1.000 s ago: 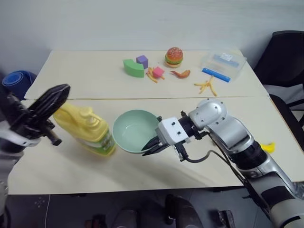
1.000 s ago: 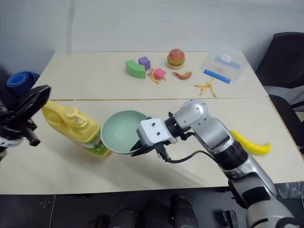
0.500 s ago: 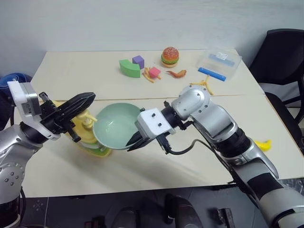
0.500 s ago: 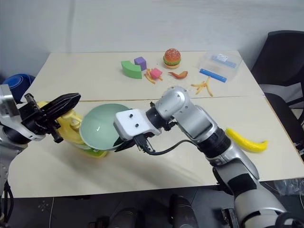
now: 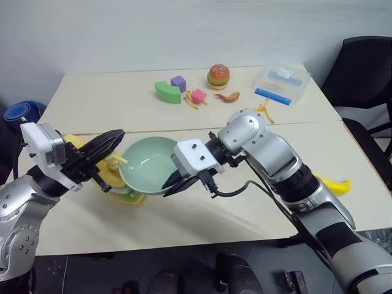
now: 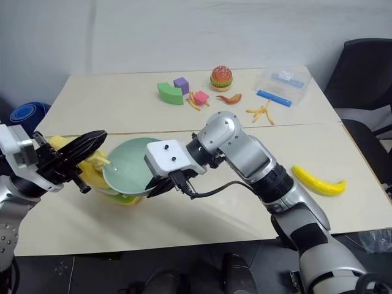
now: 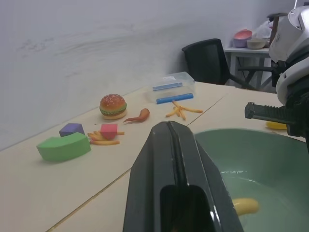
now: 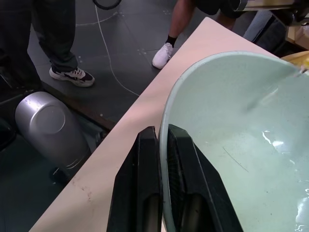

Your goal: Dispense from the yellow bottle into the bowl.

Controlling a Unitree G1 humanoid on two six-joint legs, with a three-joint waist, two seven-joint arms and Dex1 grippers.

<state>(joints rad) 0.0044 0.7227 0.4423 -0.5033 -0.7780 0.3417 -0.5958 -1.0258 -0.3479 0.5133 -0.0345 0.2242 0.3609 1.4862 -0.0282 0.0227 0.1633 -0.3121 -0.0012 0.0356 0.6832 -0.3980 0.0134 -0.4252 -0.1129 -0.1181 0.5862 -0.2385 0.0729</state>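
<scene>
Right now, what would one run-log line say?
right claw: shut on bowl rim, lifted | left claw: shut, above yellow bottle pump

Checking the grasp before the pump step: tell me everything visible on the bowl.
The bowl is small, round, pale mint green, plain, plastic-looking with a glossy inside. It has some clear liquid in it. It is lifted off the table and tilted, its opening facing up toward the camera. The right pincer is shut on its rim, one finger inside, one outside. It sits in front of the yellow bottle, whose spout reaches over its rim. The shut left pincer hangs above that spout.
</scene>
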